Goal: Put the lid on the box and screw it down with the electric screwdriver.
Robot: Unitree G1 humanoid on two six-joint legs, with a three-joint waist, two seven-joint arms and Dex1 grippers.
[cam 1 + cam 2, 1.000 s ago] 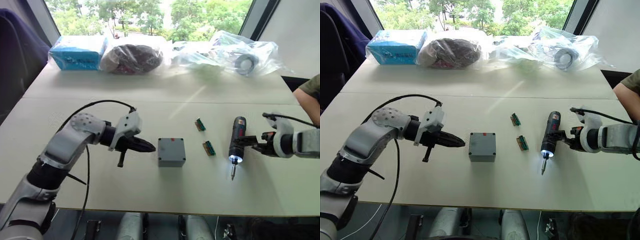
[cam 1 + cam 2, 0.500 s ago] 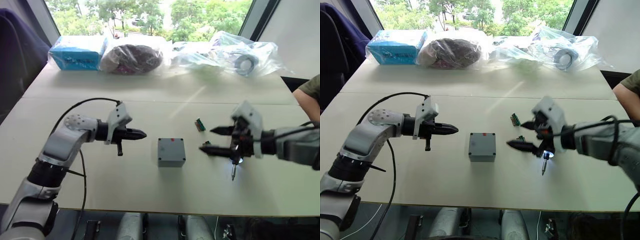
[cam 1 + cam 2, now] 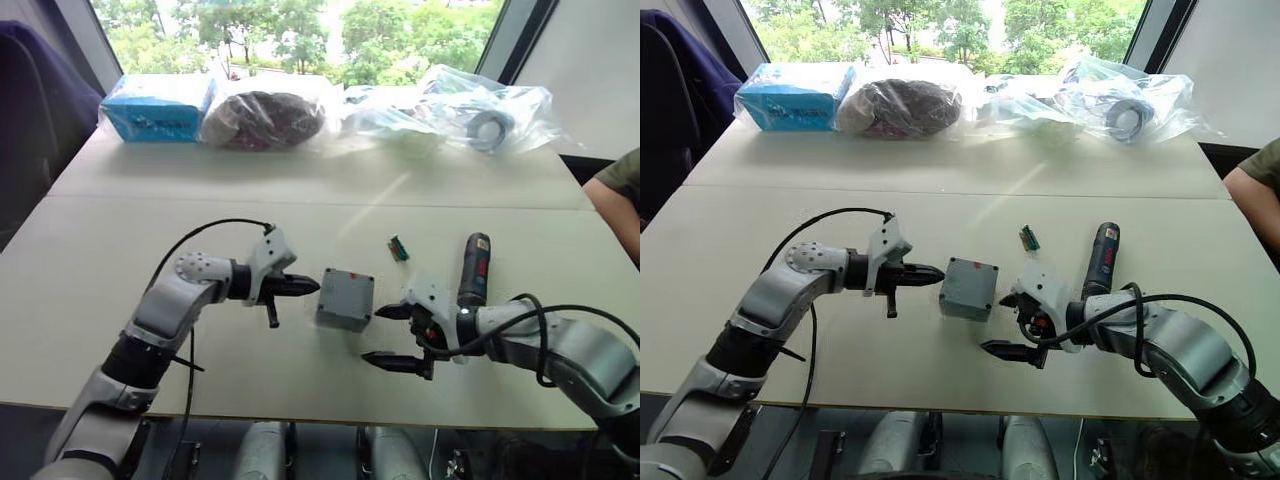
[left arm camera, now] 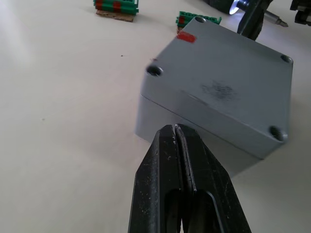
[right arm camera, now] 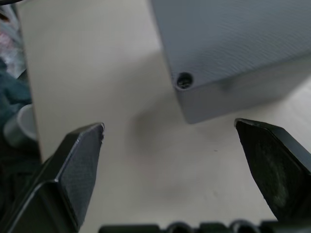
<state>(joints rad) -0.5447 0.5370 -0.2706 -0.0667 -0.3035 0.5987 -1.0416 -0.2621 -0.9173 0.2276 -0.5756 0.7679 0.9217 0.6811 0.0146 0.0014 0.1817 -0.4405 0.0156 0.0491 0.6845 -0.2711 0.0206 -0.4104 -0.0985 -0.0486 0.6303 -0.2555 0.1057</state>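
Note:
The grey box (image 3: 343, 310) sits mid-table, skewed, with the lid (image 4: 223, 73) resting on top and a red mark (image 4: 185, 37) at one edge. My left gripper (image 3: 308, 287) is shut, its tip at the box's left wall (image 4: 155, 119), touching or nearly so. On the box's right, my right gripper (image 3: 378, 336) is open and holds nothing; the right wrist view shows its fingers (image 5: 80, 145) spread wide before a box corner (image 5: 233, 48). The black and red electric screwdriver (image 3: 473, 270) lies on the table behind the right arm.
A green connector (image 3: 399, 248) lies behind the box, and another (image 4: 197, 17) beside it. Along the far edge are a blue packet (image 3: 155, 105) and plastic bags (image 3: 470, 105). A person's arm (image 3: 615, 185) is at the right edge. The table's front edge is close to my right gripper.
My right gripper moved away from the screwdriver, which still lies on the table, and swung left to the box, open. My left gripper closed in on the box's left wall; the box turned.

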